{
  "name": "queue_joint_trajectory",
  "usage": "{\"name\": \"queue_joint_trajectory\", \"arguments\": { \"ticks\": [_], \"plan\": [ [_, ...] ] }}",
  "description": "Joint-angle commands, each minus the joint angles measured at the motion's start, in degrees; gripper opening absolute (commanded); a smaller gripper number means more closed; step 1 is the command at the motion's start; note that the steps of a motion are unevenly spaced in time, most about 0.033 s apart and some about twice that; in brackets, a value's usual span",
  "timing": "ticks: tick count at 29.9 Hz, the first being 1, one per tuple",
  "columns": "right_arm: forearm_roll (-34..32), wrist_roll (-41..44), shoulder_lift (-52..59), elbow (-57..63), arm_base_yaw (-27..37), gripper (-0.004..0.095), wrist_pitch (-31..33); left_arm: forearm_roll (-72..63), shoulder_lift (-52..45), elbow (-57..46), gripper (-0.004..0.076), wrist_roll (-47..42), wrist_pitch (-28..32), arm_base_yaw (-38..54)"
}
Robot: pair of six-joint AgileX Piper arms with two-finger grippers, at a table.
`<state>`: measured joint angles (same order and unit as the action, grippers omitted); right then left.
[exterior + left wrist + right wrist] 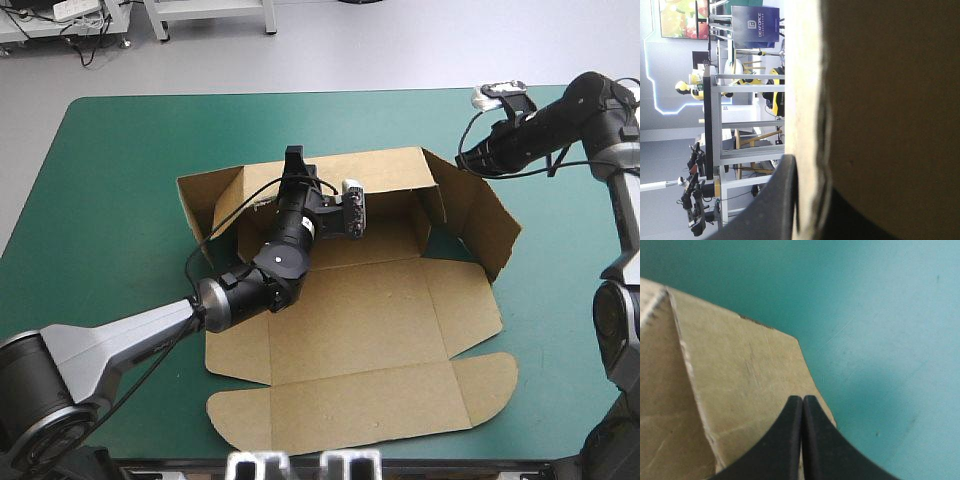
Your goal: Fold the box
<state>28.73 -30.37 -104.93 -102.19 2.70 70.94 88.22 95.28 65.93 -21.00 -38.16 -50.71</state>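
- The box (350, 310) is lying at the middle of the cover (120, 200), with its far wall (375, 170) and side flaps standing and its lid (360, 405) flat toward the near edge.
- The left gripper (294, 160) is pinching the far wall's top edge, with board between its fingers.
- The right gripper (802, 399), fingers together and empty, is hovering at the right flap (485, 225). We judge it the nearer arm for tucking that flap inward.

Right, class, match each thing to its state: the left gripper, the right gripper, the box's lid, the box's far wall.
Things:
1 left gripper
2 right gripper
3 lid
4 far wall

States:
A lies flat on the table
B stands raised
C shut on the box
D shut, nothing between its fingers

Pairs: 1-C, 2-D, 3-A, 4-B
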Motion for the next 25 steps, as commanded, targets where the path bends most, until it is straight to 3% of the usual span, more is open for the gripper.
{"name": "queue_joint_trajectory", "arguments": {
  "ticks": [1, 11, 17, 25],
  "plan": [
    [2.4, -2.9, 4.1, 2.1, 0.0, -0.0019, 1.0, -3.2, -1.7, 0.5, -0.0011, -1.0, -0.4, -0.2],
    [3.5, -7.1, 8.5, 7.2, 0.3, -0.0019, 0.8, -3.2, -1.7, 0.5, -0.0011, -1.8, 2.2, -0.2],
    [3.9, -7.1, 8.6, 7.2, 2.0, -0.0019, 0.4, 1.2, -2.0, 0.5, -0.0011, -23.8, 3.2, -0.2],
    [5.0, -7.1, 8.6, 7.2, 2.8, -0.0019, -3.3, 6.2, -5.0, 0.5, -0.0011, -32.2, 3.3, -0.2]
  ]
}}
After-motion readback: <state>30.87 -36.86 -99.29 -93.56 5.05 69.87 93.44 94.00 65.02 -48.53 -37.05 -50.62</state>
